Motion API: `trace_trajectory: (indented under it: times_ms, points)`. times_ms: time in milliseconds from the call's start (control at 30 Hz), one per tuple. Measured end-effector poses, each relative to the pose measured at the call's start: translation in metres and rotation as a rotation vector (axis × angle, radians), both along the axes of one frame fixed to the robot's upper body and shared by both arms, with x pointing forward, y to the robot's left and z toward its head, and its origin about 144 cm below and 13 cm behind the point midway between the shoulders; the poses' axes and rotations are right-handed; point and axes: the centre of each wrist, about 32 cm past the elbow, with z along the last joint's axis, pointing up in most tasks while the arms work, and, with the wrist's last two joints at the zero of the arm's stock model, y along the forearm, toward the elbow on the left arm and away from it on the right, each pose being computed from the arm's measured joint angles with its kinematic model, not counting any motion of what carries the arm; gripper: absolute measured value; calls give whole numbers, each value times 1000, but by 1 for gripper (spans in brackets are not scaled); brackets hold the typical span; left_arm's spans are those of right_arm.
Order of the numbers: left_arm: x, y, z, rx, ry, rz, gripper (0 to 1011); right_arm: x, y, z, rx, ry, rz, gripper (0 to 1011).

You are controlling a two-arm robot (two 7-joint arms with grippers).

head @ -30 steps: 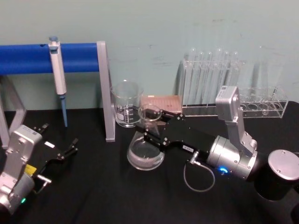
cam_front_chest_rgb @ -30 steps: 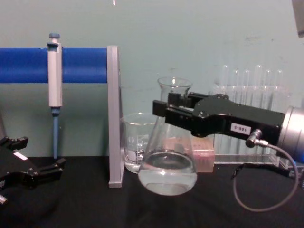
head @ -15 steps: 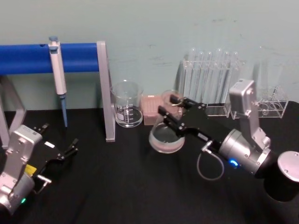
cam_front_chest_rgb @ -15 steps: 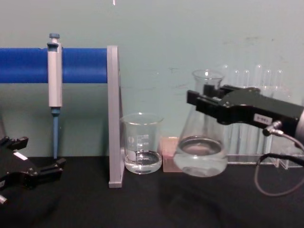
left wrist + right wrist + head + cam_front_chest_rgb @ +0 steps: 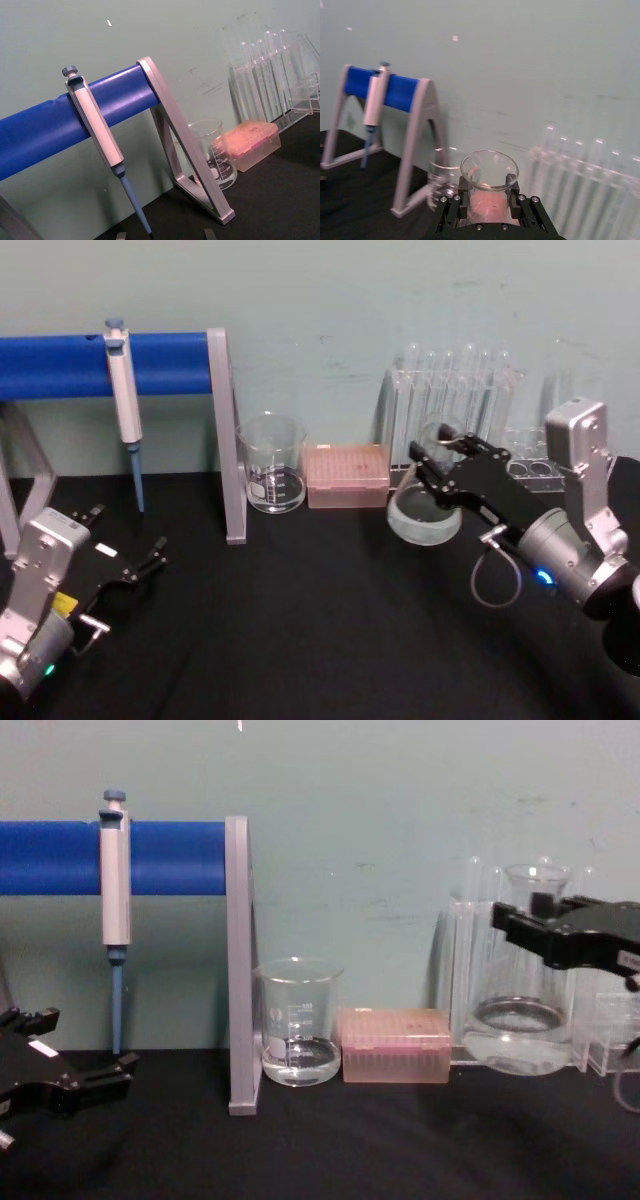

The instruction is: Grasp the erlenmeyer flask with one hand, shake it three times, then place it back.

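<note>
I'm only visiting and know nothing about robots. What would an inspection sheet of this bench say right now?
Surface: black table, no spills seen.
Job's things: erlenmeyer flask, a little clear liquid inside, upright at the right, apparently just off the table.
Clutter: beaker, pink box, test tube racks, pipette hanging on the blue stand.
Grippers: right gripper shut on the flask's neck; left gripper open, parked low at left.
Cables: grey cable looped at the right wrist.
Surroundings: pale green wall.

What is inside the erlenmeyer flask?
In the wide base of the erlenmeyer flask lies a little clear liquid. The fingers of the right gripper cover part of its neck, hiding the inside there.
</note>
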Motion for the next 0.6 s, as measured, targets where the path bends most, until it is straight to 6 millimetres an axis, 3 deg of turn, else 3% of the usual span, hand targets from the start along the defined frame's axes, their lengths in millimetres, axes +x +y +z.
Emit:
trace_trajectory:
  times_ms: [267,600]
  points:
    - [0,0,0,0,0,0,1001,-3,-12,-1,5,1,-94,457]
    - [0,0,0,0,0,0,1001,-4,-13,-1,3,-3,-101,458]
